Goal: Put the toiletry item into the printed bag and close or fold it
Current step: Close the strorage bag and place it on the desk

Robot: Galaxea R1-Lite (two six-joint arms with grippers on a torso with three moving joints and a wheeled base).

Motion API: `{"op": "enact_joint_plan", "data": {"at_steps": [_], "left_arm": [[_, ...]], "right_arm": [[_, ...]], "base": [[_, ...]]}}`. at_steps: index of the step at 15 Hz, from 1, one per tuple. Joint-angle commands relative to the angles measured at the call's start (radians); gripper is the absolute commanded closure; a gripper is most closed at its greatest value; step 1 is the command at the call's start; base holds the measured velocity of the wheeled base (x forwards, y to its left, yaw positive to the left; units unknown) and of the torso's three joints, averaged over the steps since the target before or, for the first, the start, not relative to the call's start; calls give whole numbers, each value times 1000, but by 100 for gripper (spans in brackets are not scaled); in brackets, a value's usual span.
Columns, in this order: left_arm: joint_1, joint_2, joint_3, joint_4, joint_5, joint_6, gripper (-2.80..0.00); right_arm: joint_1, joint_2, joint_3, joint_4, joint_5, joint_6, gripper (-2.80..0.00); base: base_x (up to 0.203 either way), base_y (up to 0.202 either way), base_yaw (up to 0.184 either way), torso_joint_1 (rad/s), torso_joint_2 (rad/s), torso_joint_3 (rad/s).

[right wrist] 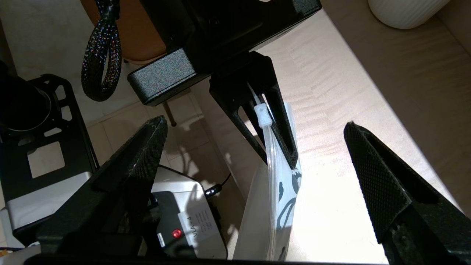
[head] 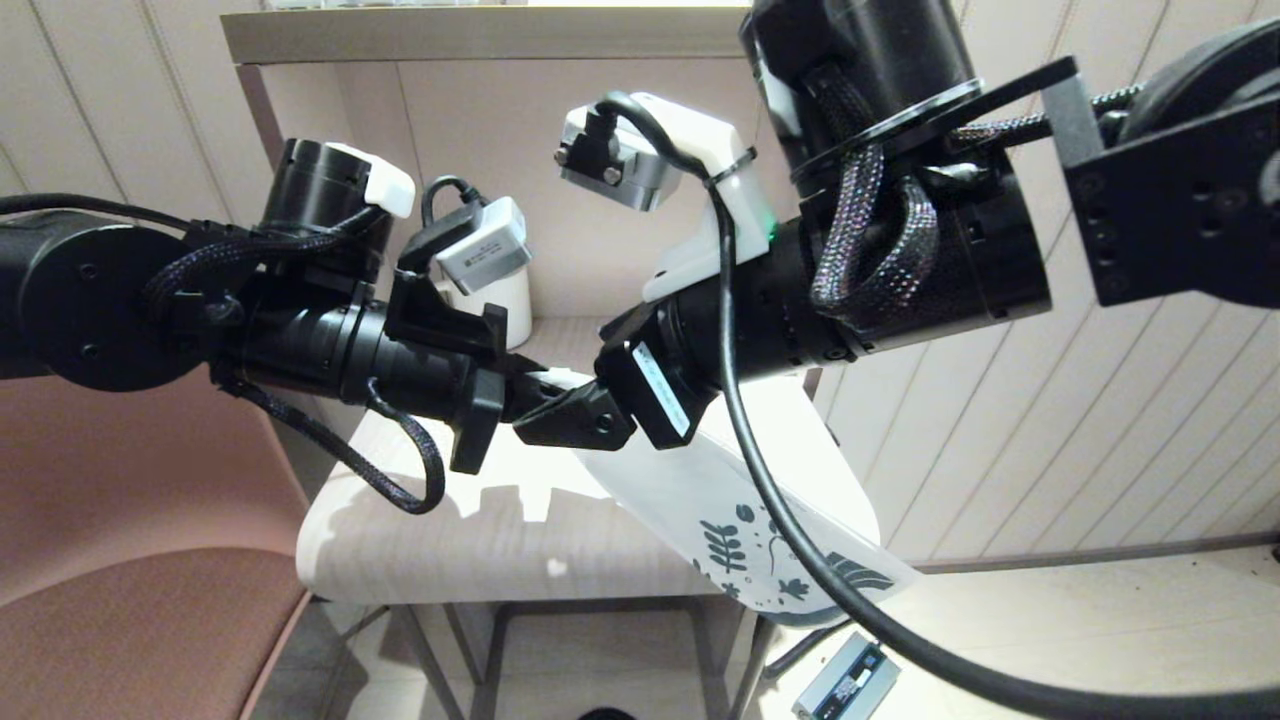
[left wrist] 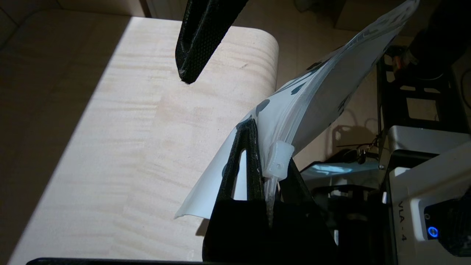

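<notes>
The printed bag (head: 745, 520) hangs in the air over the table's right front corner, its leaf-print end lowest. My left gripper (left wrist: 270, 147) is shut on the bag's zip edge, right beside the white slider (left wrist: 278, 162). In the right wrist view the bag (right wrist: 281, 198) drops away from those closed fingers, with the slider (right wrist: 262, 115) at the top. My right gripper (right wrist: 255, 124) stands wide open facing the zip edge and touches nothing; one of its fingers (left wrist: 198, 40) shows in the left wrist view. The comb is not visible in any view.
A white ribbed mug (head: 505, 300) stands at the back of the pale wooden table (head: 450, 540). A pink chair (head: 130, 560) is at the left. The robot's base (right wrist: 48, 176) and a small device (head: 848, 680) lie below on the floor.
</notes>
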Motion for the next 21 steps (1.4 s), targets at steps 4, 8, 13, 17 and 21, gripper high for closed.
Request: {"op": "enact_joint_plan", "data": {"at_steps": [4, 8, 13, 17, 21], "left_arm": [[0, 2, 2, -1, -5, 5, 0], [0, 3, 2, -2, -5, 5, 0], [0, 5, -5, -2, -8, 5, 0], [0, 5, -6, -2, -26, 5, 0], [-1, 10, 2, -4, -26, 6, 0]], "right_arm": [[-2, 14, -4, 3, 1, -1, -280], [-5, 20, -9, 3, 1, -1, 0], [-4, 26, -9, 3, 3, -1, 0], [-2, 34, -15, 3, 3, -2, 0], [-2, 41, -24, 3, 3, -2, 0]], "base": [[0, 0, 0, 0, 0, 0], [0, 0, 0, 0, 0, 0], [0, 0, 0, 0, 0, 0], [0, 0, 0, 0, 0, 0], [0, 0, 0, 0, 0, 0]]}}
